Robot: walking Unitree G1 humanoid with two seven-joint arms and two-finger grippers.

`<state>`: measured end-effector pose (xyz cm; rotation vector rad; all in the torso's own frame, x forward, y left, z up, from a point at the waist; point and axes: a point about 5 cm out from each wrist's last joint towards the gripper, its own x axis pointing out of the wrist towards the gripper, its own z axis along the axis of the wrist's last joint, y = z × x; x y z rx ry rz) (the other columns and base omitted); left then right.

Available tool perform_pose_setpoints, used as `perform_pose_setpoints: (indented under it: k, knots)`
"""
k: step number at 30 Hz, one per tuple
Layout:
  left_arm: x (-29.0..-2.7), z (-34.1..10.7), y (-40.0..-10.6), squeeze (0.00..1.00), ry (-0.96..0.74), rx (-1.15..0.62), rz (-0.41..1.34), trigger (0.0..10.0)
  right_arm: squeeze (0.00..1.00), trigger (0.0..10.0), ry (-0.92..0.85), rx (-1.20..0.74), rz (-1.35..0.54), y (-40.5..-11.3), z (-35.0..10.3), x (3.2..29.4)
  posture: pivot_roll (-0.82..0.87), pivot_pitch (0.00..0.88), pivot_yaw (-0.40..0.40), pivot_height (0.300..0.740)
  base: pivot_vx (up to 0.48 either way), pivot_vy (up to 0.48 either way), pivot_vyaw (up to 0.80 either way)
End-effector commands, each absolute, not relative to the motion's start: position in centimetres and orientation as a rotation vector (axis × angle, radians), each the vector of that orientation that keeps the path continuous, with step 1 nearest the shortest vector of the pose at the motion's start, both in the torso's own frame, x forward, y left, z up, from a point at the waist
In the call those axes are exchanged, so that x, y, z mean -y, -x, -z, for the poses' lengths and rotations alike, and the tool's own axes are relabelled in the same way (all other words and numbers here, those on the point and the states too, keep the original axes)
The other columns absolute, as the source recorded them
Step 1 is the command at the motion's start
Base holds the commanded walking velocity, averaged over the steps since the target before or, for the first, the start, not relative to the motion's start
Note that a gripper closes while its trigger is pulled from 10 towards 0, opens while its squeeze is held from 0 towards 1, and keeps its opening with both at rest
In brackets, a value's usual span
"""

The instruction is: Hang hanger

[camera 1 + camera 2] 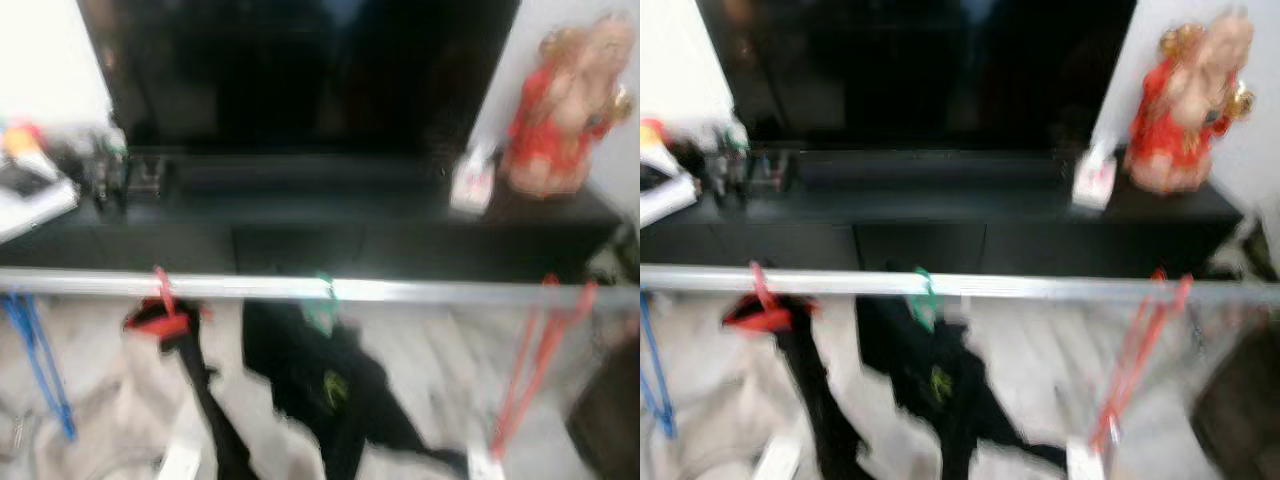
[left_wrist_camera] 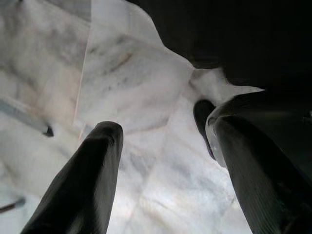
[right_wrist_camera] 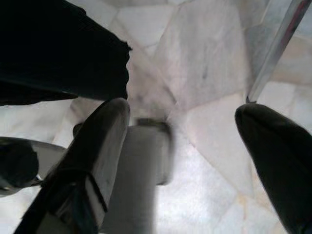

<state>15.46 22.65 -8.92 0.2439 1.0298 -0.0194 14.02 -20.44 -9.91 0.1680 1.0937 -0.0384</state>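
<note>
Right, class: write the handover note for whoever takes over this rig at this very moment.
Left claw: open, holding nothing, pointing down over the marble floor.
Right claw: open, holding nothing, also over the floor.
Metal rail: carries, left to right, a blue hanger, a red hanger with dark cloth, a green hanger with a black garment, and a bare red hanger.
Done: four hangers are on the rail.
Left: no hanger is in either claw; the head views are blurred, so find the next one first.
</note>
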Motion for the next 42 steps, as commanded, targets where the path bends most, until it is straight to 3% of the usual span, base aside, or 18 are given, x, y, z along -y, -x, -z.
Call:
perform_pose_setpoints:
  k: [1,15,21,22,23,31,42]
  knots:
    - [-22.6,8.7,-16.1,0.00,-0.223,-0.996,-0.012,10.0,0.00,10.0,-0.165,-1.101,0.055,-13.7,9.9,21.0,-0.05,0.000,-0.011,0.740,0.000,0.000,0.00]
    - [-25.1,6.6,-18.7,0.00,-0.290,-0.841,-0.219,10.0,0.00,10.0,-0.162,-1.113,0.043,-13.5,10.0,21.0,-0.05,0.000,0.006,0.740,0.000,0.000,0.00]
    - [-26.1,3.2,-21.9,0.00,-0.420,-0.532,-0.288,10.0,0.00,10.0,-0.158,-1.116,0.040,-13.3,10.0,21.0,-0.05,0.000,0.004,0.740,0.000,0.000,0.00]
    - [-25.9,0.0,-23.8,0.00,-0.471,-0.266,-0.307,10.0,0.00,10.0,-0.153,-1.119,0.035,-13.3,10.1,21.0,-0.04,0.000,0.004,0.740,0.000,0.000,0.00]
    - [-25.9,-0.7,-24.0,0.00,-0.469,-0.219,-0.314,10.0,0.00,10.0,-0.152,-1.120,0.034,-13.3,10.1,21.0,-0.04,0.000,0.004,0.740,0.000,0.000,0.00]
    - [-23.6,-3.9,-23.6,0.00,-0.490,-0.005,-0.356,10.0,0.00,10.0,-0.150,-1.123,0.032,-13.2,10.1,21.1,-0.03,0.000,0.009,0.740,0.000,0.000,0.00]
    - [-20.6,-8.4,-22.1,0.00,-0.457,0.149,-0.205,10.0,0.00,10.0,-0.152,-1.126,0.046,-13.1,10.1,21.2,-0.01,0.000,0.015,0.740,0.000,0.000,0.00]
